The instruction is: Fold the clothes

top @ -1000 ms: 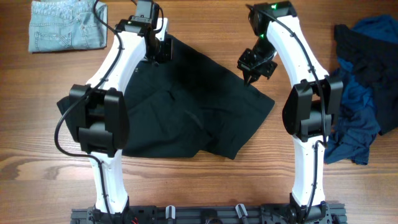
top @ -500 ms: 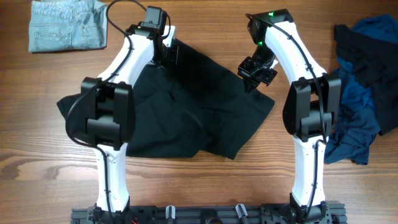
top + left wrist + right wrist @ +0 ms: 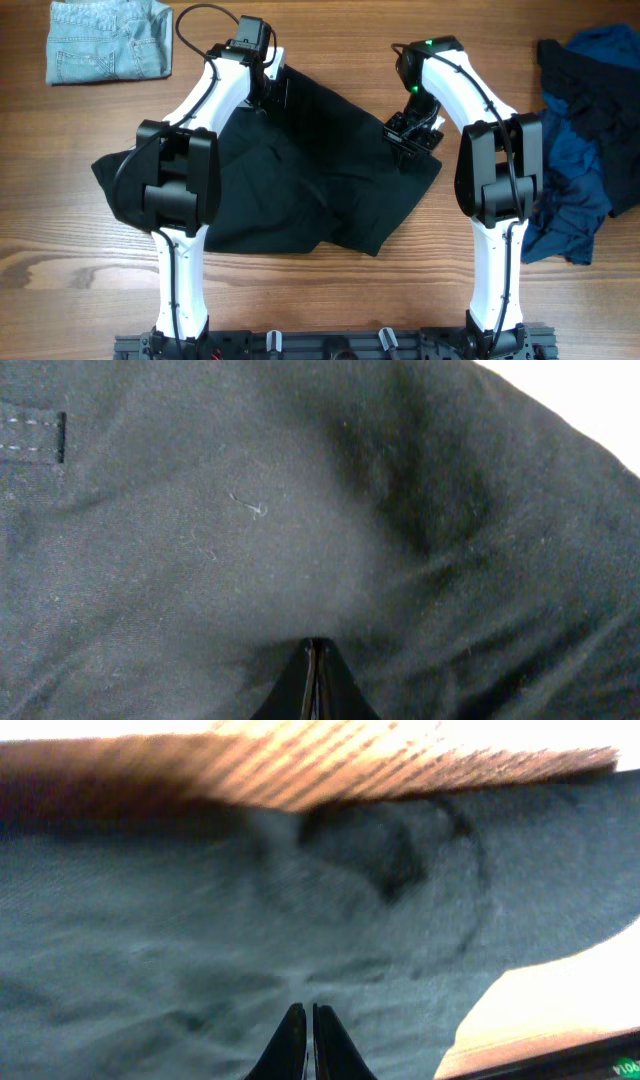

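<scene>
Black shorts (image 3: pixel 300 180) crumpled flat mid-surface (image 3: pixel 330 310), between arms. Left pincer (image 3: pixel 316 662) at upper edge of shorts, tips together, down on fabric. Right pincer (image 3: pixel 306 1020) at upper right edge, tips together likewise. Cloth pinched or not: cannot tell. Jeans (image 3: pixel 105 40) far left corner; blue garments (image 3: pixel 585 150) at right.

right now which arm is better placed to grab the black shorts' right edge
Right, probably: the right gripper hangs over the black shorts near that edge; the left gripper is at their far-left corner.

No readable text, labels, brands or numbers on anything in view, except small green lettering in the right wrist view's bottom-right corner
</scene>
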